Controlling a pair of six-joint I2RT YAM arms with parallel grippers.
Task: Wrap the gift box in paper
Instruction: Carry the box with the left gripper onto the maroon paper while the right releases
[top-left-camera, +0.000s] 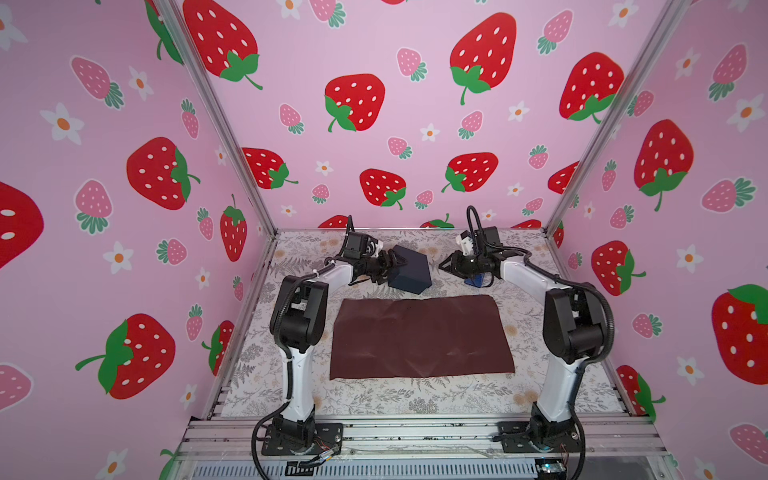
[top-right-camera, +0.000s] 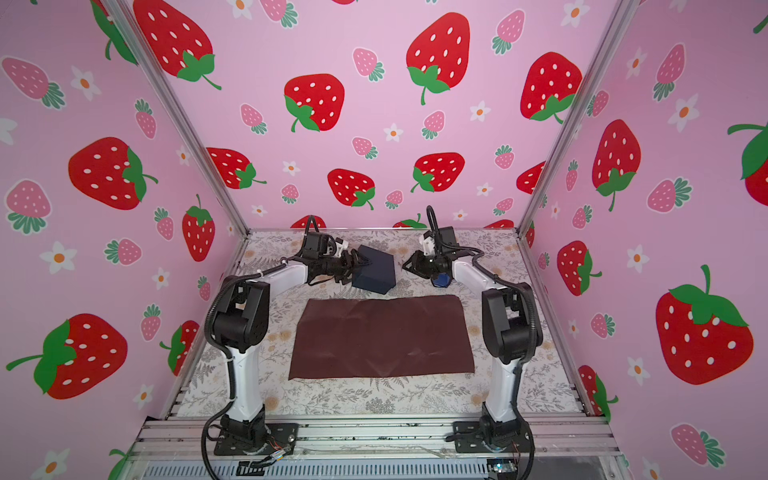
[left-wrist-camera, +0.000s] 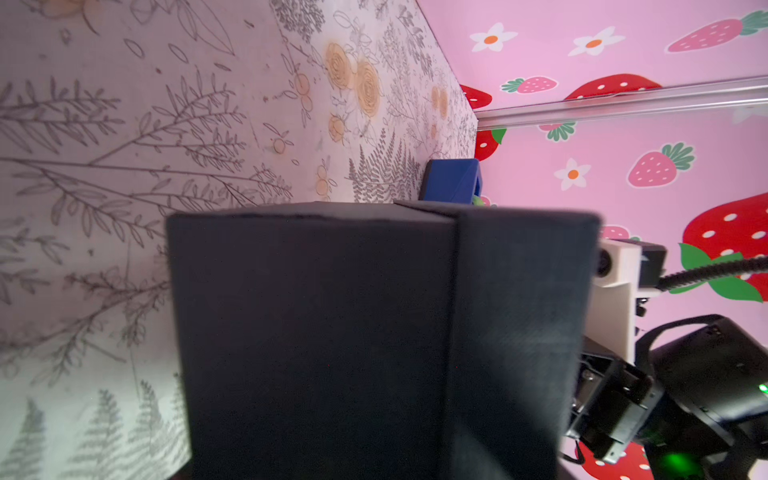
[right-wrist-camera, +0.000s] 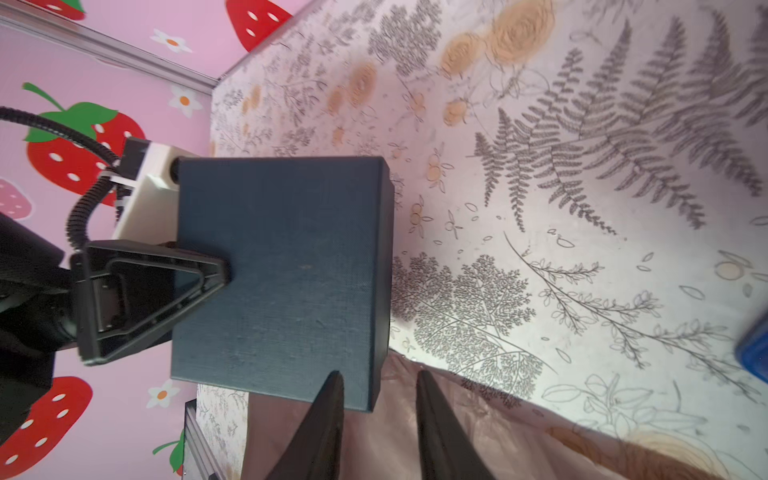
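The dark navy gift box (top-left-camera: 409, 270) (top-right-camera: 374, 272) hangs tilted at the back of the table, just behind the far edge of the paper. My left gripper (top-left-camera: 397, 266) (top-right-camera: 360, 266) is shut on its left side. One of its fingers (right-wrist-camera: 166, 286) lies across the box's (right-wrist-camera: 282, 270) top face. The box (left-wrist-camera: 332, 332) fills the left wrist view and hides the jaws. The maroon paper (top-left-camera: 422, 336) (top-right-camera: 382, 336) (right-wrist-camera: 395, 436) lies flat mid-table. My right gripper (top-left-camera: 442, 266) (top-right-camera: 405, 266) (right-wrist-camera: 379, 372) stands slightly open and empty, pointing at the box's right side, apart from it.
A bright blue tape dispenser (top-left-camera: 476, 280) (top-right-camera: 440, 280) (left-wrist-camera: 451, 178) (right-wrist-camera: 754, 353) stands on the floral table cover under my right wrist. Pink strawberry walls with aluminium posts (top-left-camera: 232, 137) enclose the back and both sides. Both arm bases are bolted at the front rail (top-left-camera: 415, 432).
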